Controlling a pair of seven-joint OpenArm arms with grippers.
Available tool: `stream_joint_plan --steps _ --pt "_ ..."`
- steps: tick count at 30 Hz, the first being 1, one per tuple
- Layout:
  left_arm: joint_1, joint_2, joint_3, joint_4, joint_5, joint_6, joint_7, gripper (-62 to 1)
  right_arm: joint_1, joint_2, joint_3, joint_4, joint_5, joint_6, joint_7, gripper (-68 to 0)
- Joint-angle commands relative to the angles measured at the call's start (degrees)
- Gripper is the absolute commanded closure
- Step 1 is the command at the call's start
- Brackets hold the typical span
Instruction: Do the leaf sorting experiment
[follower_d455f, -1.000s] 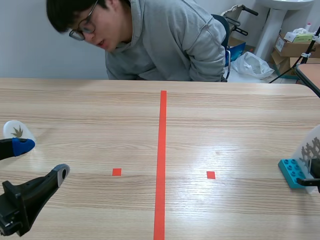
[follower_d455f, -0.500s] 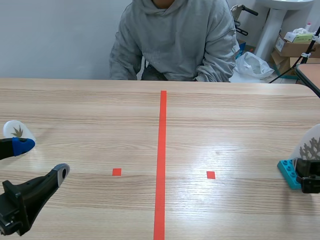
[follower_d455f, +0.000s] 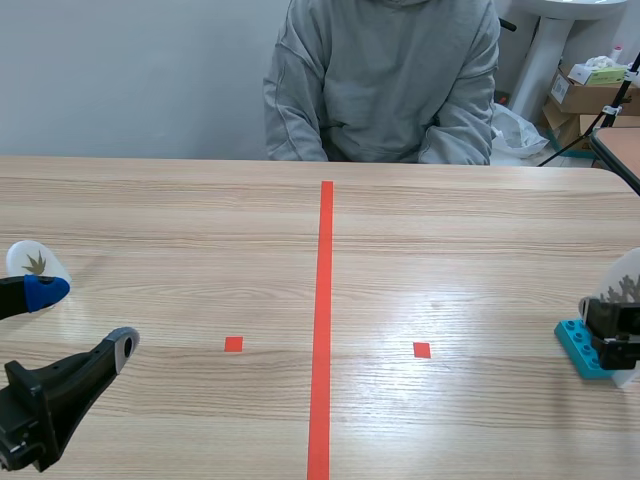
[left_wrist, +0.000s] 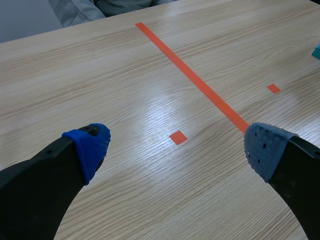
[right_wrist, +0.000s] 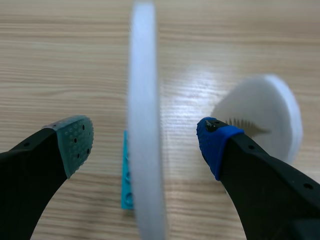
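A pale wooden table (follower_d455f: 480, 250) runs away from the robot. An orange-red tape line (follower_d455f: 324, 320) runs down its middle, with one small tape square on each side. A person in a grey hooded sweatshirt (follower_d455f: 385, 80) sits at the far edge, arms drawn in toward the body.

The right gripper (right_wrist: 145, 145) sits low at the table's right edge. The right wrist view shows it open, one finger on each side of a thin white round disc (right_wrist: 145, 100). The disc is seen edge-on and stands upright in a small blue studded plastic base (right_wrist: 126, 170). There is a clear gap between the disc and each pad, so nothing is gripped. A second white round disc with a dark feathery leaf print (right_wrist: 270, 110) stands on the table just past the blue-padded finger. In the scene view a white shape with a grey leaf print rises behind this gripper, but I cannot tell which of the two discs it is.

The left gripper (left_wrist: 177, 147) hangs low at the table's left edge, also open. Its fingers are spread wide over bare wood and one tape square, and nothing is between them. A white rounded disc with a dark leaf print (follower_d455f: 30, 258) stands just beyond its blue-padded finger, at the far left of the table.
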Motion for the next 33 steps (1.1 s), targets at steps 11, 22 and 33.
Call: stream_joint_plan --steps 11,22,33 --pt "-0.15 0.13 -0.37 0.87 -0.61 0.09 -0.57 -57.2 -0.61 5.35 0.85 12.33 1.92 9.94 -3.45 -42.9" --pt "-0.15 0.13 -0.37 0.81 -0.61 0.09 -0.42 -57.2 -2.47 7.26 1.68 24.02 3.17 20.83 -8.11 -43.4" --pt "-0.15 0.13 -0.37 0.81 -0.61 0.09 -0.42 -57.2 -2.49 9.77 0.07 30.97 3.19 20.83 -14.51 -45.6"
